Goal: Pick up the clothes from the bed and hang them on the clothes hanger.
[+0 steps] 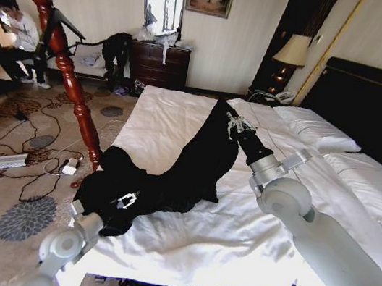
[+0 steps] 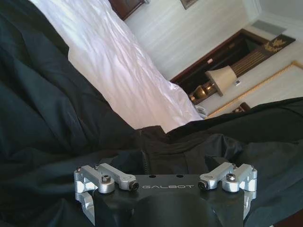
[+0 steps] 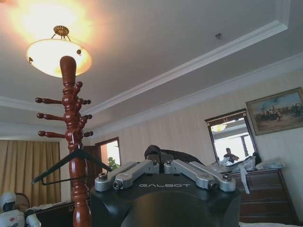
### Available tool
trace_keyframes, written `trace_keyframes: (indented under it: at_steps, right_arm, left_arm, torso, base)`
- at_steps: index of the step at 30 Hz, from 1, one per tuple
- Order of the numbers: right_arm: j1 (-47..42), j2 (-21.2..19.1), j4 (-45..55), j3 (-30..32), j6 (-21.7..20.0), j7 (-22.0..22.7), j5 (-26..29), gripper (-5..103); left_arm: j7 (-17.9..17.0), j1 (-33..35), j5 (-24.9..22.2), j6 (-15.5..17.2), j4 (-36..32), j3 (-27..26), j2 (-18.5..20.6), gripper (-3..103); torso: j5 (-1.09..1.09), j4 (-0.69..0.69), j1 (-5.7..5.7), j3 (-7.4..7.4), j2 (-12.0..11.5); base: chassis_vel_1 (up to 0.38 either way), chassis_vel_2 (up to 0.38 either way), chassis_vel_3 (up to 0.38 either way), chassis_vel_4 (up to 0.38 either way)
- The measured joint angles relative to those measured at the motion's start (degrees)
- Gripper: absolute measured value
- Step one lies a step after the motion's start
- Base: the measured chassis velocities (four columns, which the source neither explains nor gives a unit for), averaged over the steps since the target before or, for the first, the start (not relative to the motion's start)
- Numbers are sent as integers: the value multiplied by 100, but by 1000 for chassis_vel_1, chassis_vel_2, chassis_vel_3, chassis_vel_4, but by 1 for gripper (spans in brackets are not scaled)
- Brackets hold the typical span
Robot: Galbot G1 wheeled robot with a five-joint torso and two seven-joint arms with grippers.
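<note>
Wide white bed [image 1: 184,230] fills the foreground; the long black clothes [image 1: 195,160] slope diagonally up over it, bunched at the near left edge and stretching toward the pillows. Reddish coat stand, the clothes hanger [image 1: 60,48], leans beside the bed's left edge, apart from the garment. Left gripper [image 1: 125,199] sits down on the bunched end, fingers spread wide over the cloth; right gripper [image 1: 238,127] is at the garment's far end, linkages drawn together, holding the cloth up.

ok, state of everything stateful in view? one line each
clothes: partly lifted off the bed, not hung
bed: sheets rumpled
clothes hanger: upright, pegs bare of the garment
left gripper: at the garment's near end
right gripper: at its far end, jaws shut
</note>
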Motion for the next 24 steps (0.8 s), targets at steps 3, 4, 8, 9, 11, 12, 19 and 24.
trace_keyframes:
  at_steps: [3, 4, 8, 9, 11, 12, 19, 24]
  right_arm:
    - [91, 53, -3, -101, -6, 12, 17, 0]
    - [183, 98, -3, -193, -13, 20, 35, 0]
    - [452, 245, -55, -460, -22, 24, 56, 0]
    - [452, 245, -55, -460, -22, 24, 56, 0]
    - [577, 316, -90, -575, -24, 33, 84, 0]
    - [665, 372, -108, -640, -31, 50, 119, 0]
    - [939, 561, -201, -775, -60, 97, 201, 0]
    - [956, 599, -243, -778, -63, 106, 206, 0]
  left_arm:
    - [16, -62, 0, -40, 51, 46, -128, 100]
    - [33, -106, -22, -76, 82, 64, -208, 100]
    - [37, -115, -62, -95, 70, 62, -328, 100]
    - [37, -115, -62, -95, 70, 62, -328, 100]
    - [37, -97, -80, -96, 30, 57, -362, 100]
    - [35, -94, -105, -97, 13, 55, -377, 100]
    - [-6, -34, -217, -111, -100, 102, -410, 101]
    - [-1, 79, -354, -117, -380, 114, -312, 99]
  torso:
    - [0, 0, 0, 0, 0]
    - [0, -1, 0, 0, 0]
    - [-1, 1, 0, 0, 0]
    - [-1, 1, 0, 0, 0]
    - [-1, 2, 0, 0, 0]
    - [0, 1, 0, 0, 0]
    - [-2, 1, 0, -1, -1]
    - [0, 0, -1, -1, 0]
  base:
    - [0, 0, 0, 0]
    - [0, 0, 0, 0]
    - [0, 0, 0, 0]
    - [0, 0, 0, 0]
    - [0, 0, 0, 0]
    - [0, 0, 0, 0]
    - [0, 0, 0, 0]
    - [0, 0, 0, 0]
